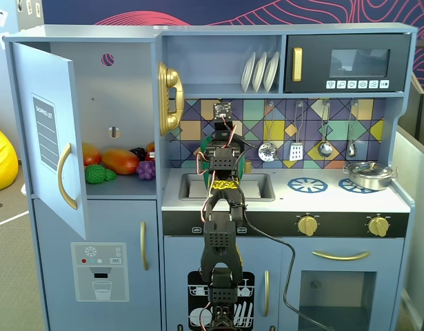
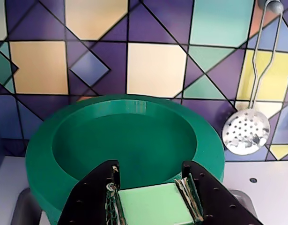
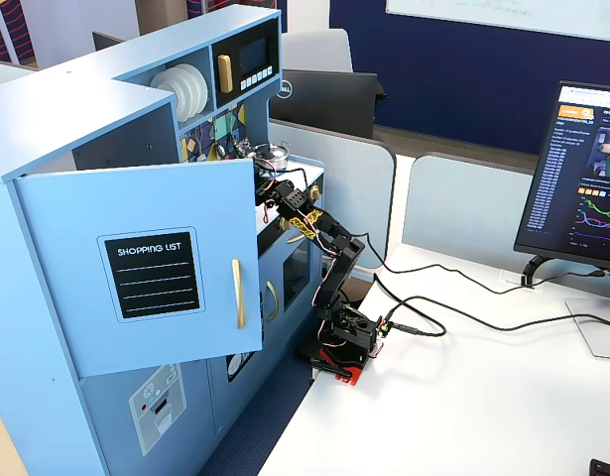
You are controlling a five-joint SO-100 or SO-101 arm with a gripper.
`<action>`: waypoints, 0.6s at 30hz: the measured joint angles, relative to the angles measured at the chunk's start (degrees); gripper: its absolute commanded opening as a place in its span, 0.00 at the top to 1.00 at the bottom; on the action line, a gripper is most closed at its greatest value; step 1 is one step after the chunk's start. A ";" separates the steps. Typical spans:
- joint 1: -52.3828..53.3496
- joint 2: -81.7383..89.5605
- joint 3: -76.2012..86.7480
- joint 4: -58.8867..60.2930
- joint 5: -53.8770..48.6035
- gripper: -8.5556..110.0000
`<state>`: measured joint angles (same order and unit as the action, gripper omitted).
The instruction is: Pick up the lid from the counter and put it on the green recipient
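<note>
In the wrist view my gripper [image 2: 151, 171] is shut on the light-green tab [image 2: 152, 206] of the dark-green round lid [image 2: 125, 136]. The lid fills the middle of that view, in front of the tiled backsplash and over the sink edge. In a fixed view the gripper [image 1: 224, 148] is above the sink, and dark green [image 1: 205, 147] shows just left of the arm. I cannot tell whether that green is lid or green pot. The pot itself is otherwise hidden behind the arm and lid.
A slotted ladle [image 2: 246, 131] hangs on the backsplash to the right. A shiny silver pot [image 1: 369, 174] sits on the right burner. The sink [image 1: 198, 185] lies under the gripper. The fridge door [image 1: 49, 131] stands open at left, with toy food [image 1: 118, 162] inside.
</note>
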<state>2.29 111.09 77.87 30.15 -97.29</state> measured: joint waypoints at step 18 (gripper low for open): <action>-0.26 0.00 2.11 -0.09 -1.67 0.93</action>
<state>2.02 111.09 79.98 30.06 -98.96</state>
